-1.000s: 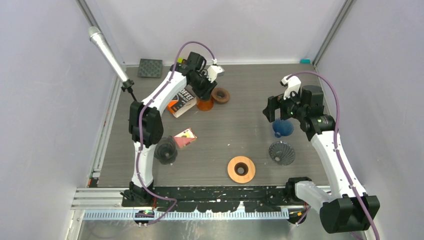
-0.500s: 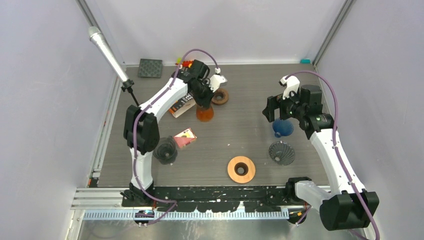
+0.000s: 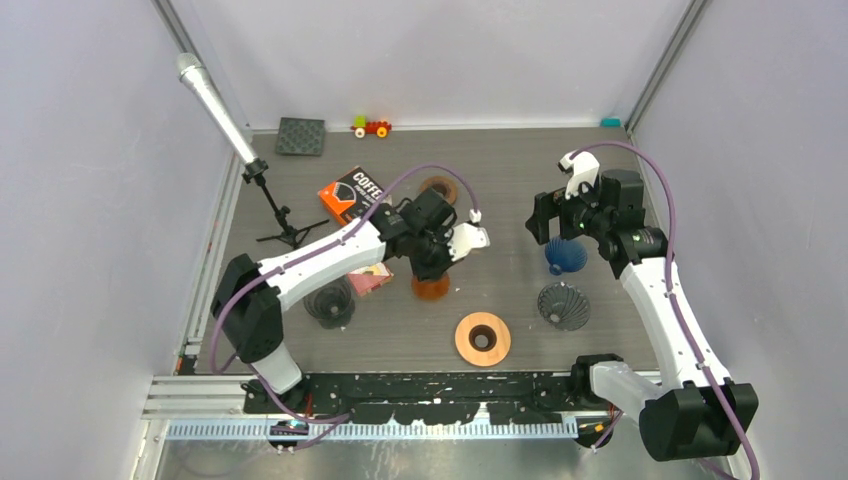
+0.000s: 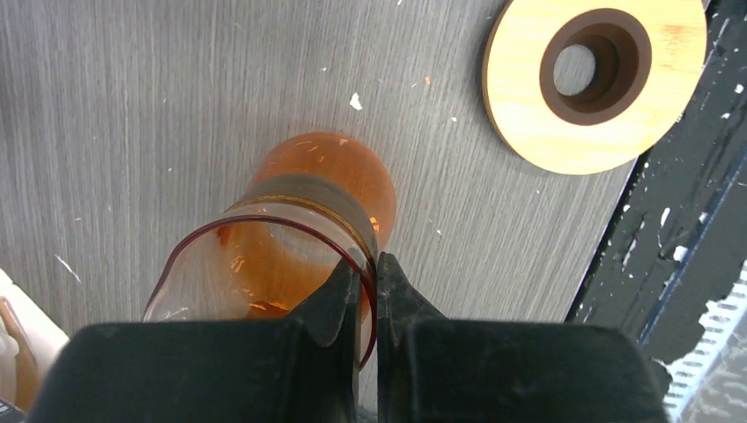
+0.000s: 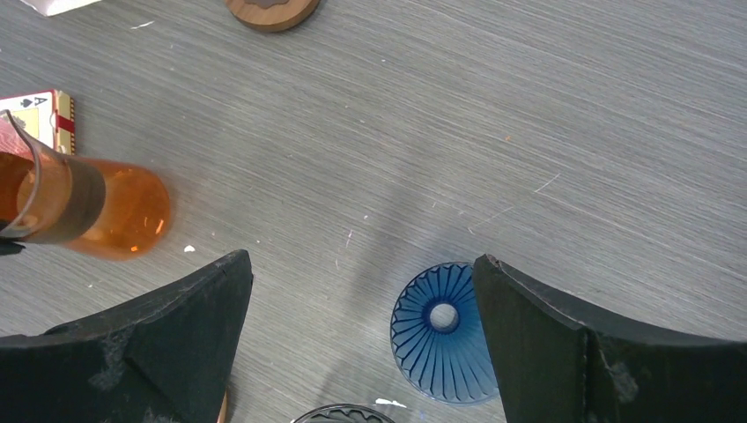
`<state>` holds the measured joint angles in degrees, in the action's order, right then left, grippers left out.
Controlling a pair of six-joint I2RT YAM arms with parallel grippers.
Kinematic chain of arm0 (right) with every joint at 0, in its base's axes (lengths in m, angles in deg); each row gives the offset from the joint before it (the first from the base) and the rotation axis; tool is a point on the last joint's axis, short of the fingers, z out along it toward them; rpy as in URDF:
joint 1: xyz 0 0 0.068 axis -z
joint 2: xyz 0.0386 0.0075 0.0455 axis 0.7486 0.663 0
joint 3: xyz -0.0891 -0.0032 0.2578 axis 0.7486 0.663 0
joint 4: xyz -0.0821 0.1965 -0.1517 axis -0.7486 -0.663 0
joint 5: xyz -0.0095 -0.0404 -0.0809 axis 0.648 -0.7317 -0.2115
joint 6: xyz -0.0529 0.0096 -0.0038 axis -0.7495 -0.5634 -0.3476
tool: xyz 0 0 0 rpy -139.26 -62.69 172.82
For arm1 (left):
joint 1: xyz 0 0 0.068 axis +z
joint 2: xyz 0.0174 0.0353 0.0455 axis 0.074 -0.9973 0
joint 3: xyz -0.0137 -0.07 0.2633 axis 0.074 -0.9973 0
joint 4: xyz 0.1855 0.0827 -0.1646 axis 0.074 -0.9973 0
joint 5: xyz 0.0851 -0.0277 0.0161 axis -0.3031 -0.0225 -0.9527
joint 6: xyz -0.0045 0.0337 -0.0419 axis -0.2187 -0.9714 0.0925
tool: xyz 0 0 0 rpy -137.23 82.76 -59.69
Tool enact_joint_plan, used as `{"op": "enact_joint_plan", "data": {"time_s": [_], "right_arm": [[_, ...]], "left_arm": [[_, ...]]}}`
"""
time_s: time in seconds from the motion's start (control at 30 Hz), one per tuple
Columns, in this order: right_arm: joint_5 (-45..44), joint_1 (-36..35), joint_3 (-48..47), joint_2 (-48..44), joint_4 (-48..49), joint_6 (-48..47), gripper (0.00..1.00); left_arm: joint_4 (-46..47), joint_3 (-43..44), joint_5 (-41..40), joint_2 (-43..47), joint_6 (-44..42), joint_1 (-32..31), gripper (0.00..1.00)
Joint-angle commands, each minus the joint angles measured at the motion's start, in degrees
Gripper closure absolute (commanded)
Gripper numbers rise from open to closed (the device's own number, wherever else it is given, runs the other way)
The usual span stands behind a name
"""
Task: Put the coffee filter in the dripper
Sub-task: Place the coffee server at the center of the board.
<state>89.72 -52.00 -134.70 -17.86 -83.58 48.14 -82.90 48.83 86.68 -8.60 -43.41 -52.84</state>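
Apparently empty: orange carafe (image 4: 321,172), blue dripper (image 5: 445,330).

Three drippers (image 3: 566,256) (image 3: 564,305) (image 3: 330,300) — two wooden rings (image 3: 483,338) (image 3: 440,189) — one orange carafe (image 3: 431,289), one coffee box (image 3: 350,192).

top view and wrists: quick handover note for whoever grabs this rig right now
Left tool: shut on the rim of the orange carafe, near table centre, just beyond the wooden ring.
Right tool: open, empty, above the blue dripper.
Other drippers: grey dripper near the right arm, black dripper by the left arm.
Coffee box at far left.
Done: nothing in any dripper that shows.
Left: no loose filter in view; find one and seat it in a dripper.
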Motion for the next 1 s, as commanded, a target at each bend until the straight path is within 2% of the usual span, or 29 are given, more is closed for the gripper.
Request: {"op": "enact_joint_plan", "data": {"time_s": [0.0, 0.17, 0.37, 0.53, 0.77, 0.97], "right_arm": [[-1.88, 0.08, -1.56, -0.42, -0.29, -0.51, 0.00], [-6.04, 0.16, -3.63, 0.21, -1.24, 1.84, 0.00], [-5.45, 0.10, -3.84, 1.81, -1.73, 1.94, 0.00], [-5.58, 0.11, -3.97, 3.16, -2.17, 1.17, 0.00], [-6.20, 0.07, -3.73, 3.69, -2.27, 0.58, 0.00], [-6.58, 0.13, -3.71, 4.10, -2.27, 0.36, 0.00]], "left_arm": [[8.70, -1.70, -5.76, 1.00, 2.95, -2.78, 1.00], [10.74, -1.80, -8.93, -0.48, 3.30, -3.43, 1.00], [11.61, -2.31, -9.52, -1.19, 2.53, -3.43, 0.99], [11.77, -1.45, -9.54, -2.99, 2.67, -3.43, 0.85], [11.45, 0.11, -9.00, -3.55, 2.99, -3.37, 0.79], [10.44, 1.75, -8.60, -1.22, 4.30, -2.28, 0.50]]}}
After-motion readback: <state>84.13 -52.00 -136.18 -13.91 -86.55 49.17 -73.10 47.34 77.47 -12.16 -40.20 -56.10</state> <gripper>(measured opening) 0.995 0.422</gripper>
